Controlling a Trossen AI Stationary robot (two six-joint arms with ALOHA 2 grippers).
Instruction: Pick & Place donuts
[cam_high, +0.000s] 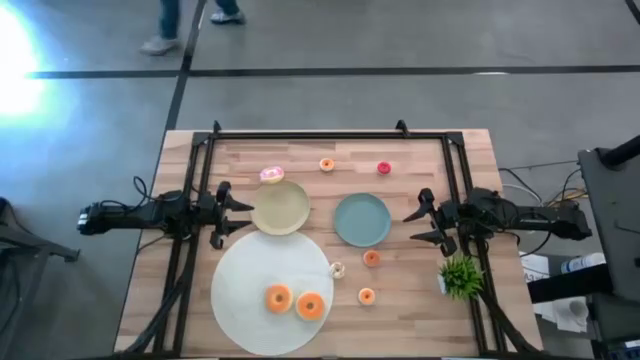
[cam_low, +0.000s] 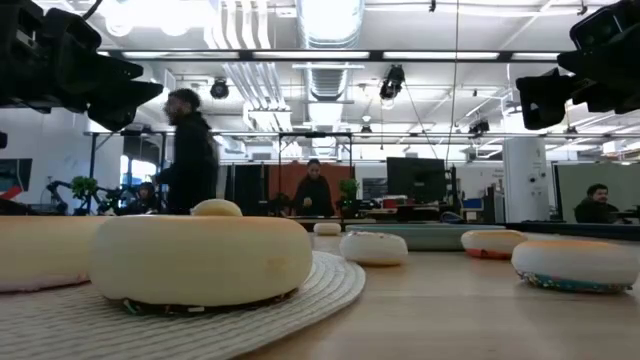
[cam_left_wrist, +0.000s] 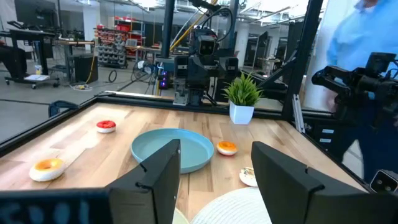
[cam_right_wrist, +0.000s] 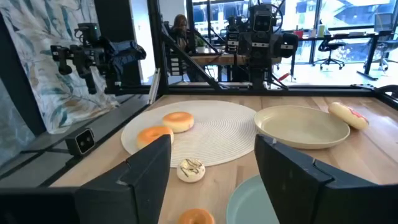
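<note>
Now | donuts (cam_high: 278, 298) flat, holes apparently upward | left pincer (cam_high: 217, 212), right pincer (cam_high: 428, 222) both open

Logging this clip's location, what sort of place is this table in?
Probably a robotics lab or workshop: a second dark robot arm station stands beyond the wooden table, with stocked storage shelves and black office chairs behind it.

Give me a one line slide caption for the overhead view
Two larger donuts sit on the white mat, cream and teal plates stand empty, both arms waiting.
</note>
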